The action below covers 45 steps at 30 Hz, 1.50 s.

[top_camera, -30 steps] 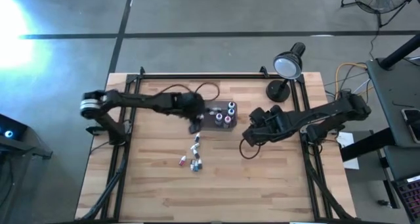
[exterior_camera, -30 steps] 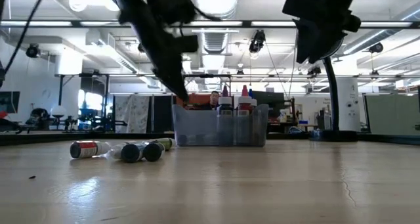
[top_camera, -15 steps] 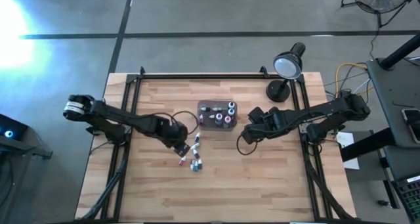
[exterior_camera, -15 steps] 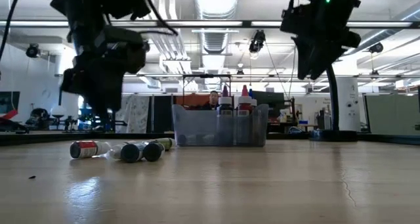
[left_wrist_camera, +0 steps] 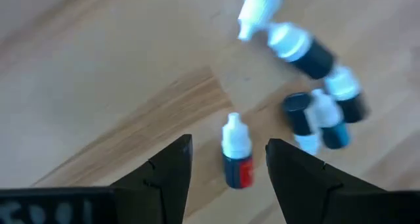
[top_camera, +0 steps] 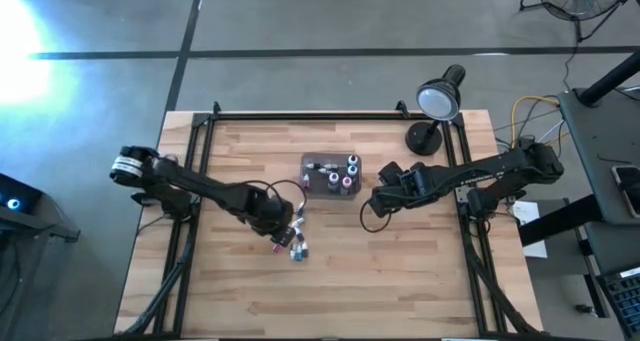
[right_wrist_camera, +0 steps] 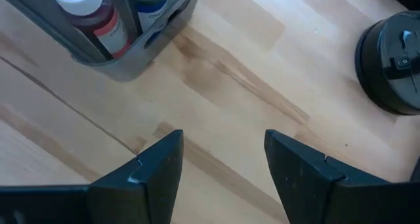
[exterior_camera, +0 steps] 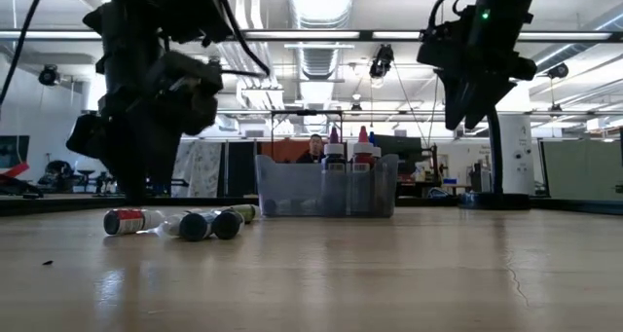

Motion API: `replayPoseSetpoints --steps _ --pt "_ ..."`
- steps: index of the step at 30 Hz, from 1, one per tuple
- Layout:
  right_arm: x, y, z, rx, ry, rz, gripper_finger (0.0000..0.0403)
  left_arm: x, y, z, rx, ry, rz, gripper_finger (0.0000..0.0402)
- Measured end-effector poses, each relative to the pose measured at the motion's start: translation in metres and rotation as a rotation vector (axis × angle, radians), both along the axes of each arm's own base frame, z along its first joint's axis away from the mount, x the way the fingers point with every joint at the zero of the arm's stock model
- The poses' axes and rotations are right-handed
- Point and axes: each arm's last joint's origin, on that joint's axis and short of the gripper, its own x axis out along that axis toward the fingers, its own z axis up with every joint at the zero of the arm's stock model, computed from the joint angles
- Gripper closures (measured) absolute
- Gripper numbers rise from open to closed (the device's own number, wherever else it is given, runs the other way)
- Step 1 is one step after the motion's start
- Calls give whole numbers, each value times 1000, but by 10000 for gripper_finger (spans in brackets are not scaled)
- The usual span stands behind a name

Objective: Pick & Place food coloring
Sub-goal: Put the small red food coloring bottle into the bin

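Several tiny food coloring bottles (top_camera: 297, 245) lie on their sides on the wooden table, in a loose cluster toward the near edge from the tray. More bottles (top_camera: 348, 168) stand upright in the clear grey tray (top_camera: 318, 165). My left gripper (top_camera: 285, 227) is open and hovers over the cluster. In the left wrist view its fingers stand on either side of a red-labelled, white-capped bottle (left_wrist_camera: 237, 157) without touching it. Dark and blue bottles (left_wrist_camera: 319, 107) lie just beyond. My right gripper (top_camera: 375, 203) waits open, to the right of the tray.
A black desk lamp (top_camera: 432, 111) stands at the table's far right; its round base (right_wrist_camera: 394, 60) shows in the right wrist view. A black metal frame (top_camera: 300, 116) runs along the table's edges. Bare wood (top_camera: 400, 281) lies near and right of the cluster.
My left gripper has moved away from the tray's left end toward the table's near edge and has come down over the loose bottles. The bottles and the tray have stayed where they were.
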Motion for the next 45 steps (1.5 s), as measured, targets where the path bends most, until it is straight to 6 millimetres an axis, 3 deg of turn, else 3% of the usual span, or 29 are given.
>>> replayPoseSetpoints --steps 13,26,34,40,45 --pt "-1 0 -1 -15 18 24 195 22 -12 -19 16 87 -1 236" --pt "-3 -1 -5 -25 28 8 195 21 -6 -22 89 123 -12 339" --pt "-3 -2 -5 -44 -1 -40 195 18 -2 -19 125 122 -61 375" --pt "-3 -4 -4 -58 -4 -53 195 16 14 2 247 75 -28 379" --pt "-3 -5 -1 -68 -17 -57 195 22 44 48 406 -58 -5 380"
